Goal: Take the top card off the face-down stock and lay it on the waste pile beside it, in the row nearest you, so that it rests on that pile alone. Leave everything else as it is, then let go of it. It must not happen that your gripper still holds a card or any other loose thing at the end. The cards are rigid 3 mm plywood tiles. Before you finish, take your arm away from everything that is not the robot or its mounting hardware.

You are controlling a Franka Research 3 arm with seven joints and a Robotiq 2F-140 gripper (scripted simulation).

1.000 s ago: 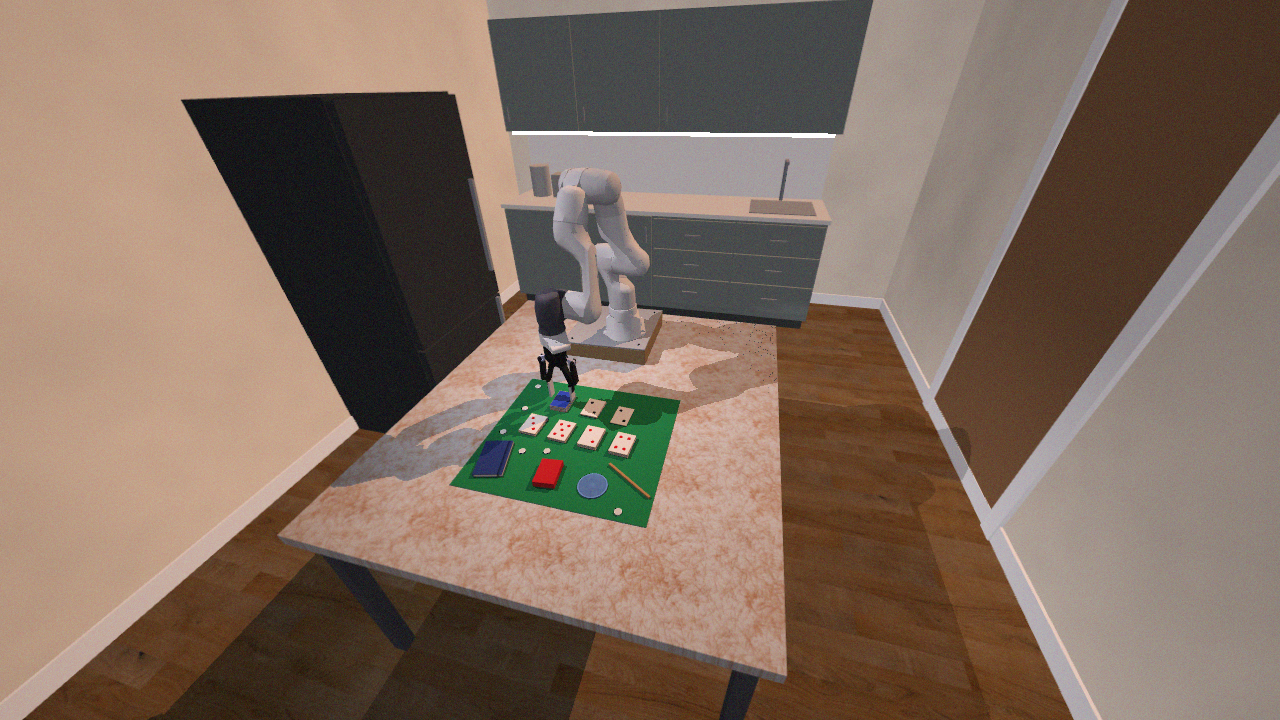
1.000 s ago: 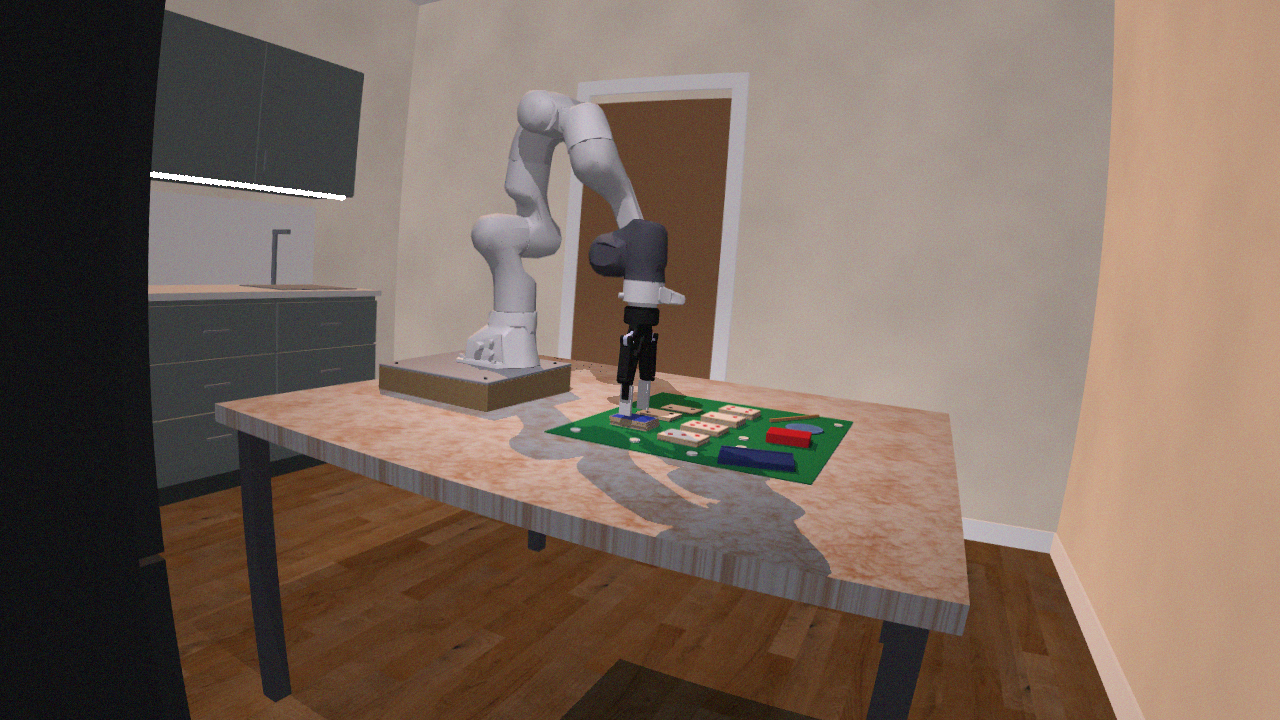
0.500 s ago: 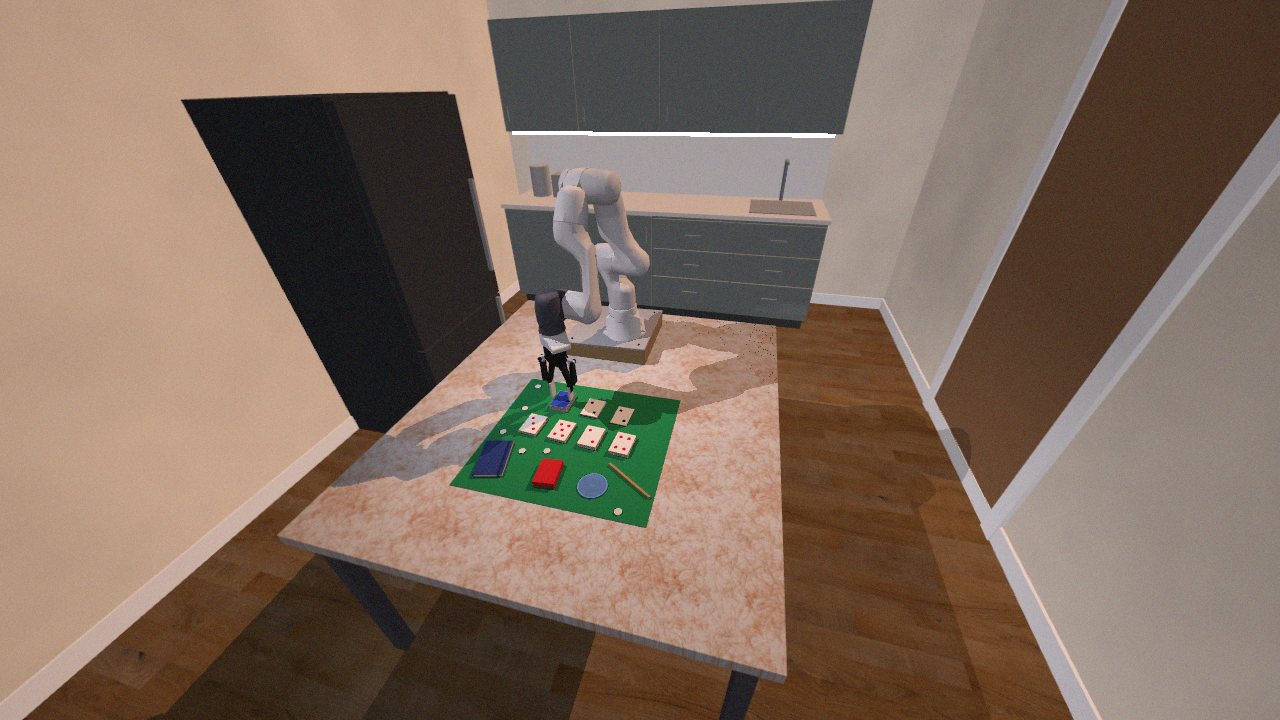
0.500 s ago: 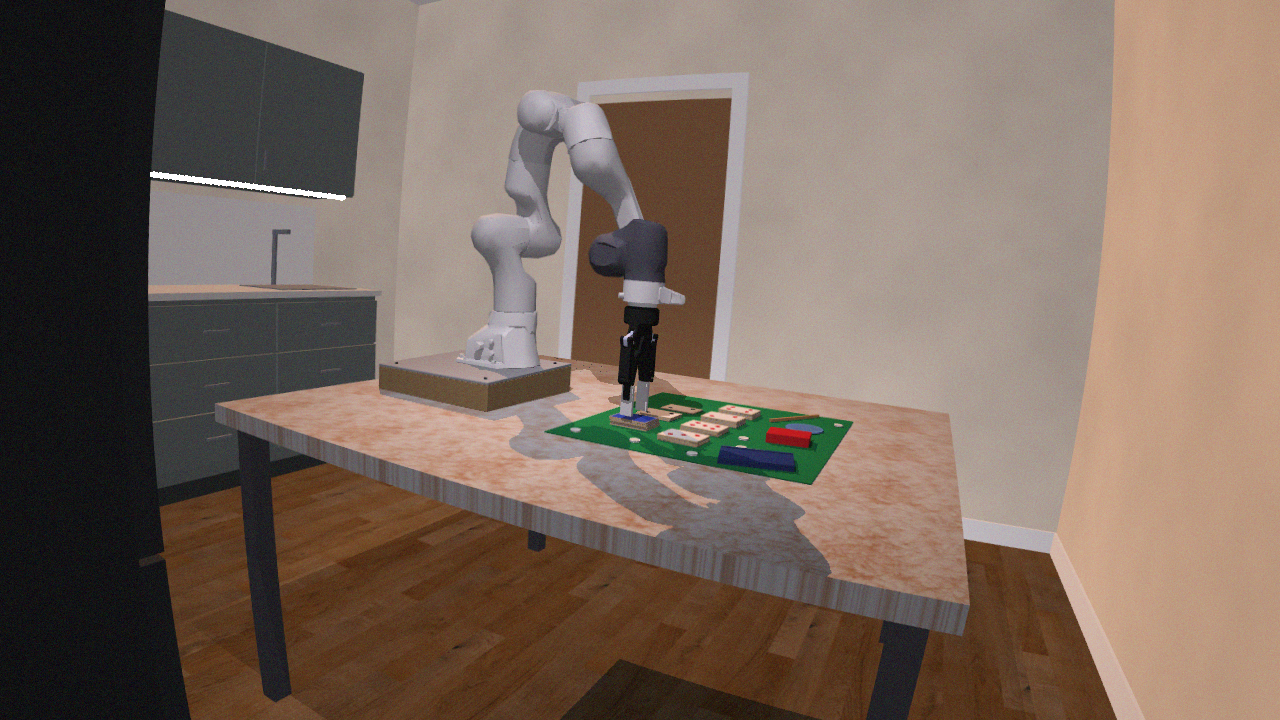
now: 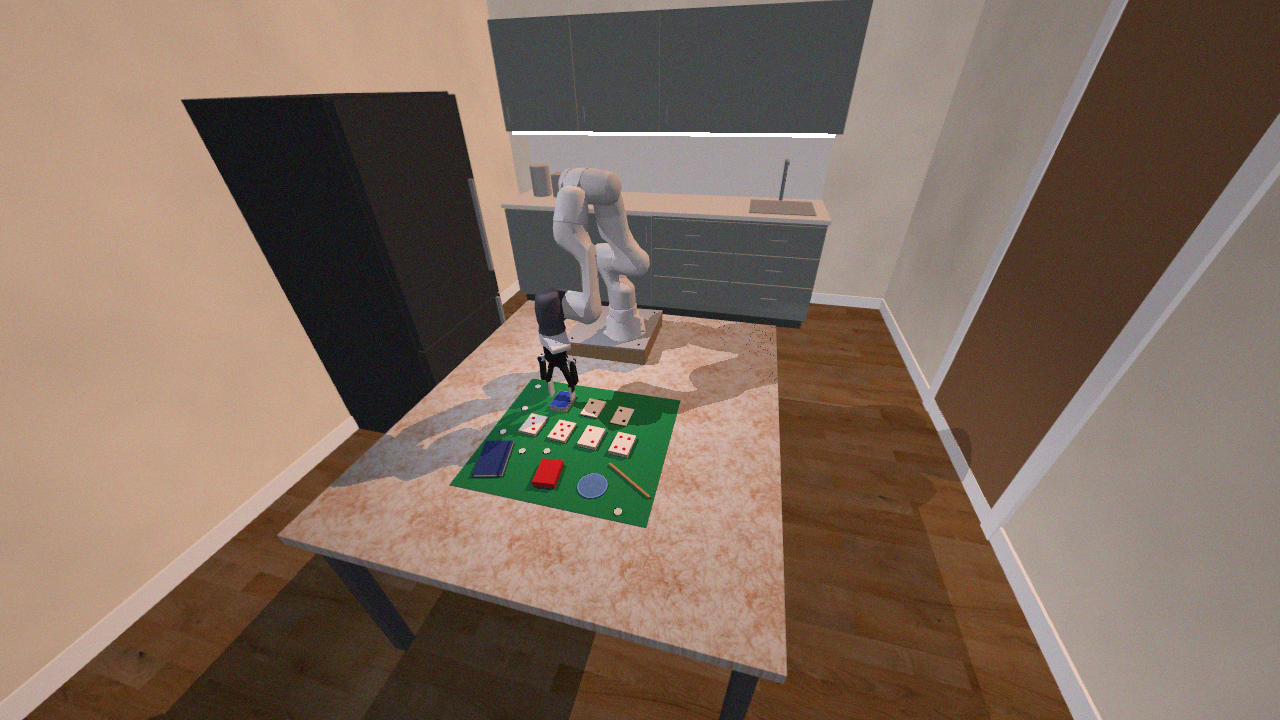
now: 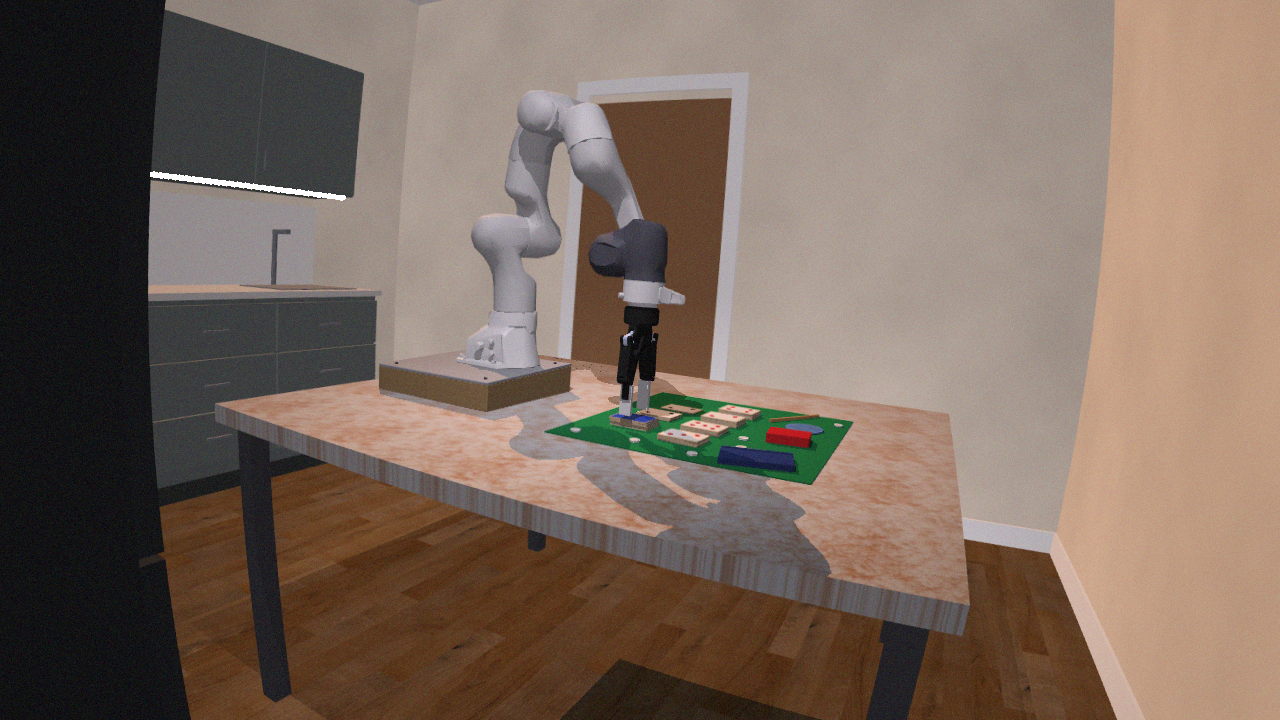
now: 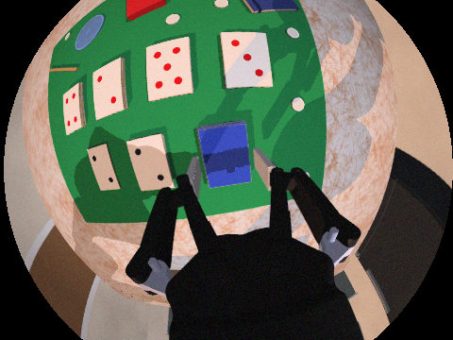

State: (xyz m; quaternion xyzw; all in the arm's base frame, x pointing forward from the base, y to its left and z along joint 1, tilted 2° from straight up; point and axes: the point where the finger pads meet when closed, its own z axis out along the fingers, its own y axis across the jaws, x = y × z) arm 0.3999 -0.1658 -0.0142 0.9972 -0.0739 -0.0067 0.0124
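Note:
The face-down stock (image 7: 225, 154) is a small stack with a blue top card, in the mat's row nearest the arm base; it also shows in the top and exterior views (image 5: 561, 400) (image 6: 632, 418). The waste pile (image 7: 150, 161) lies right beside it, face up with black pips (image 5: 592, 408). My gripper (image 7: 226, 161) points straight down just over the stock, one finger on each side of the blue top card. The fingers stand half open, with a thin gap showing at the card's edge. I cannot tell whether the top card is off the stack.
Another black-pip card (image 7: 102, 165) lies beyond the waste. A row of several red-pip cards (image 5: 577, 434) fills the mat's middle. A blue book (image 5: 493, 458), a red box (image 5: 547, 472), a blue disc (image 5: 591, 485), a pencil (image 5: 629, 480) and white chips lie farther out.

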